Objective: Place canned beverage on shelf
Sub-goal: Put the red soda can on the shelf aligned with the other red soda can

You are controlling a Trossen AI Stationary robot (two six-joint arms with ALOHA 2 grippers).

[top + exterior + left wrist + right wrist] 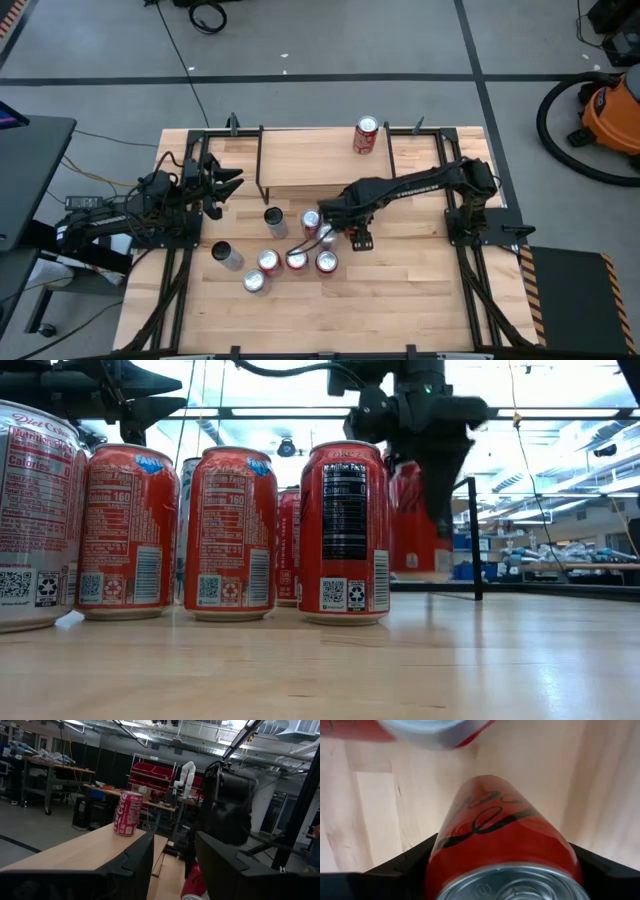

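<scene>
High view: the right gripper (357, 223) hangs over the can cluster near the table's (420, 290) middle, just in front of the shelf (310, 160), which runs along the far edge and already carries one can (366, 136). The left gripper (222, 188) waits at the shelf's left end, much farther from the cluster.

Low view: the right gripper (437, 480) holds a red can off the table behind the upright cans.

Left wrist view: its jaws stand part-open, empty.

Right wrist view: a red can (502, 850) stands upright squarely between the fingers (400, 865), which clamp it.
</scene>
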